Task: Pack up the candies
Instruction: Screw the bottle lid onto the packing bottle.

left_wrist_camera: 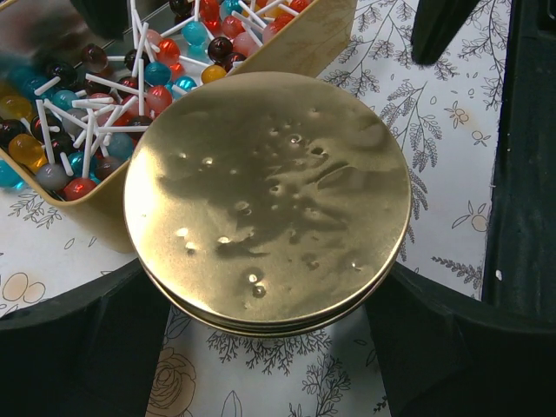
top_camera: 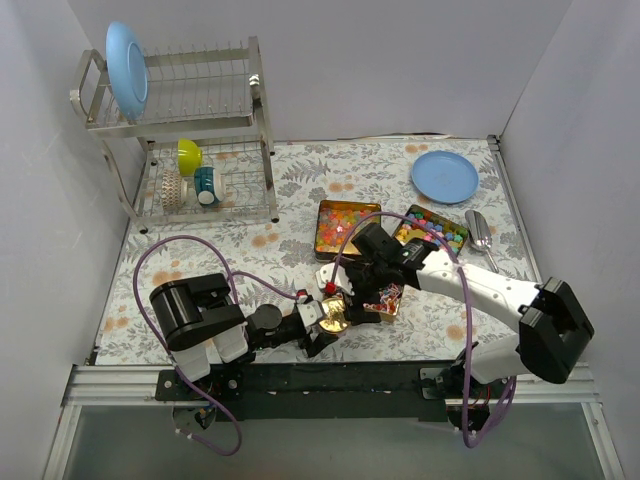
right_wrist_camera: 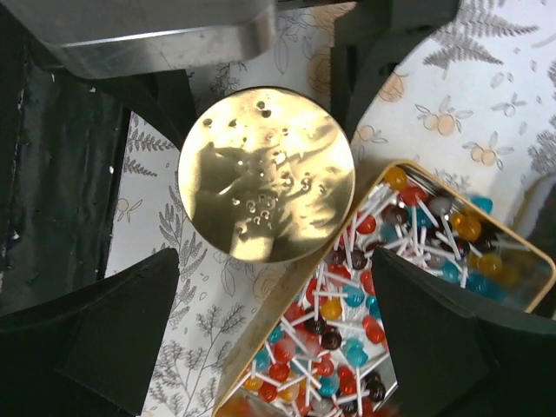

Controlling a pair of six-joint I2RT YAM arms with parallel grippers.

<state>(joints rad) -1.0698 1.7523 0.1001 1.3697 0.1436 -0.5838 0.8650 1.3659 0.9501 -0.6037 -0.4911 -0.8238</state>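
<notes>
- You are looking down at a table covered in a pale leaf-and-flower cloth (top_camera: pixel 250 250), closed in by plain white walls.
- At the back left stands a wire dish rack (top_camera: pixel 215 180) with a blue plate (top_camera: pixel 127 68) upright on its upper shelf.
- A second blue plate (top_camera: pixel 445 176) lies flat at the back right, with a spoon (top_camera: pixel 480 235) near it.
- Two shallow gold tins sit side by side at mid-table. The left tin (top_camera: pixel 320 230) and the right tin (top_camera: pixel 462 240) each hold loose, brightly coloured candies (top_camera: pixel 347 225).
- A third gold tin (left_wrist_camera: pixel 300 52) lies nearer you, filled with lollipops (left_wrist_camera: pixel 113 113): round red, blue, orange and dark heads on white sticks.
- Your left gripper (left_wrist_camera: pixel 269 295) reaches in low from the left. Its black fingers (left_wrist_camera: pixel 78 347) press on opposite edges of a round gold lid (left_wrist_camera: pixel 265 195), clasping it.
- The lid is tilted, just beside the lollipop tin.
- Your right gripper (right_wrist_camera: pixel 274 269) hovers above the lid and the lollipop tin. Its fingers (right_wrist_camera: pixel 104 339) are spread wide with nothing held between them.
</notes>
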